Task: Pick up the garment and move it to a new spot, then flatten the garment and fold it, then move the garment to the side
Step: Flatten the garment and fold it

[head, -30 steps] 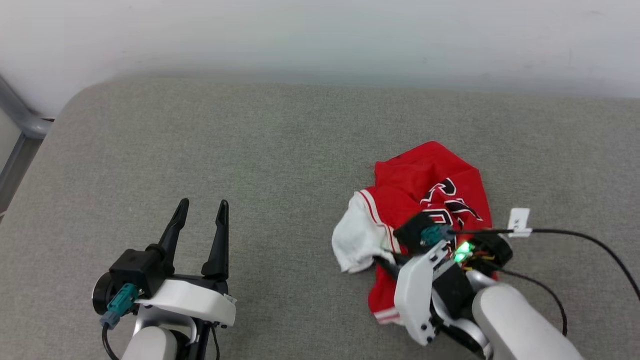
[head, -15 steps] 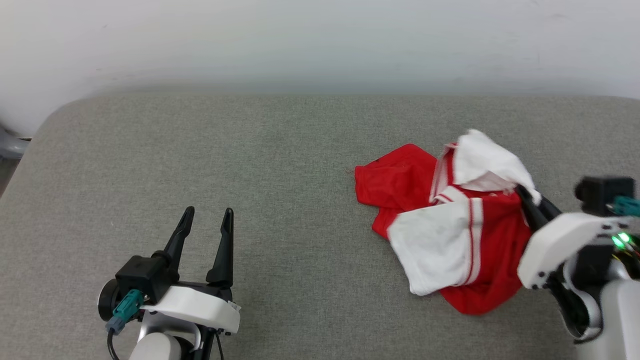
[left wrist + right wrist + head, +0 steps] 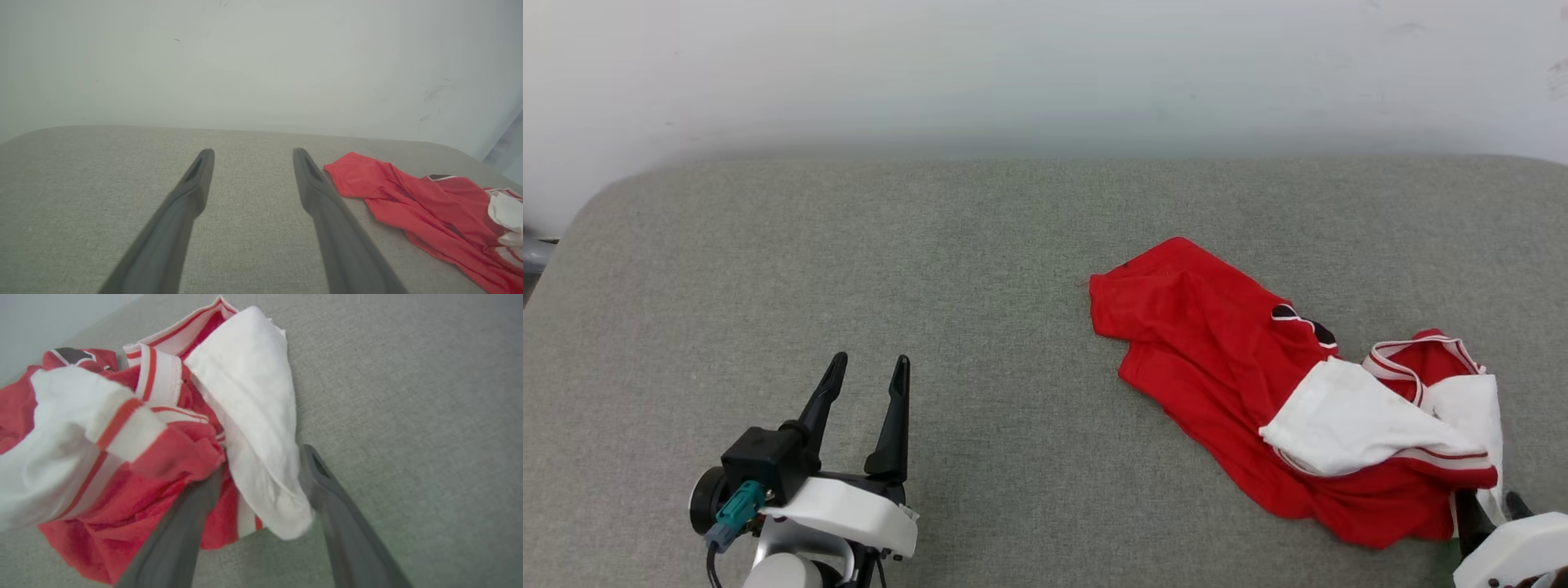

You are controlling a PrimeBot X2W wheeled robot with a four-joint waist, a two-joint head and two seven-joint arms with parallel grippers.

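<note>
From my console, the garment (image 3: 1225, 384) lay crumpled on the right half of the grey cushion (image 3: 890, 269). Its red body stretched toward the middle, and its white sleeves (image 3: 1347, 420) and striped trim (image 3: 159, 375) were bunched at the near right edge. The right gripper (image 3: 1488, 508) sat low at that bunched end. In its wrist view its fingers (image 3: 351, 539) stood well apart, one sleeve draped loosely between them and red cloth lapping over one tip, nothing pinched that I could see. The left gripper (image 3: 871, 359) hovered over bare cushion well apart from the garment, spread wide and empty.

I judged the move to a new spot as good as done, since the garment rested on the cushion with no grip on it, and took flattening as the step in hand. It was nowhere near flat: sleeves lay folded onto the body and the black number (image 3: 1303, 321) was mostly hidden under a fold. The next move, I reckoned, called for drawing the right fingers clear without dragging the sleeve. After that, both grippers would go to opposite edges to pull the cloth taut. The risk I saw was that loose sleeve snagging on a fingertip
</note>
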